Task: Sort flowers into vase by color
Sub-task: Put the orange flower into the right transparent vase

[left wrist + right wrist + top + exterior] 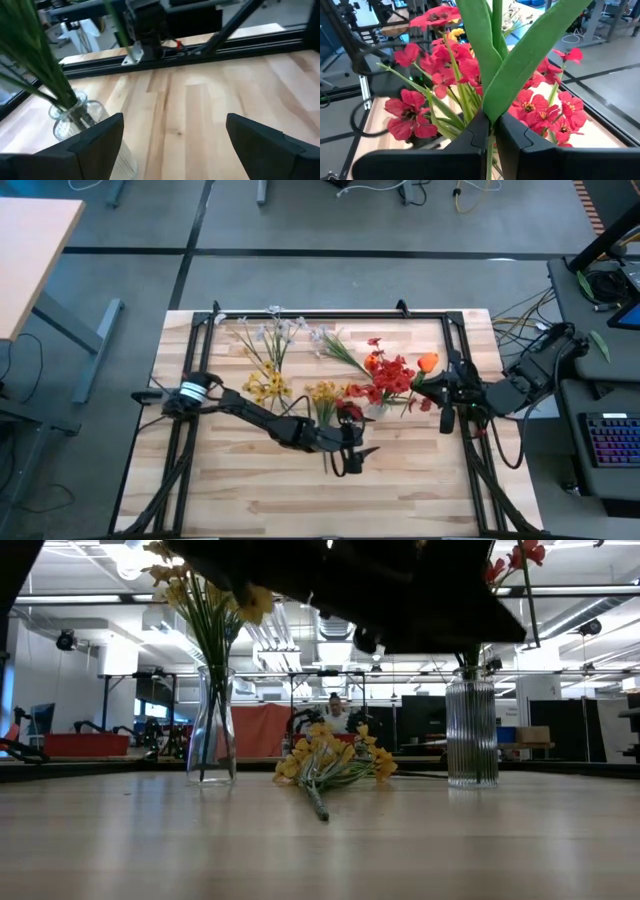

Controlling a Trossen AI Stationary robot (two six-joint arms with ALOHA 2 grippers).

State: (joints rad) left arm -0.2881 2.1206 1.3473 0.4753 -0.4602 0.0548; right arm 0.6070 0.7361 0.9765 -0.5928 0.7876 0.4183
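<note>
In the high view my right gripper is shut on an orange-blossomed flower, right beside the red flowers that stand in a ribbed glass vase. My left gripper hovers open over bare table near the middle, in front of that vase. A second glass vase holds yellow flowers. A yellow spray lies flat on the table between the vases. White flowers lie near the far edge. The left wrist view shows open fingers and a vase with green stalks. My right gripper pinches the orange flower's green stalk between its two fingertips, just below where two long leaves branch off. The fingers come level from the table's right and lie across the stalk. The flower is lifted clear, beside the red blossoms.
A black frame rail borders the table's far edge and both sides. Open wood lies along the near edge. Beyond the table stand desks, a keyboard and cables. A person shows far off in the low view.
</note>
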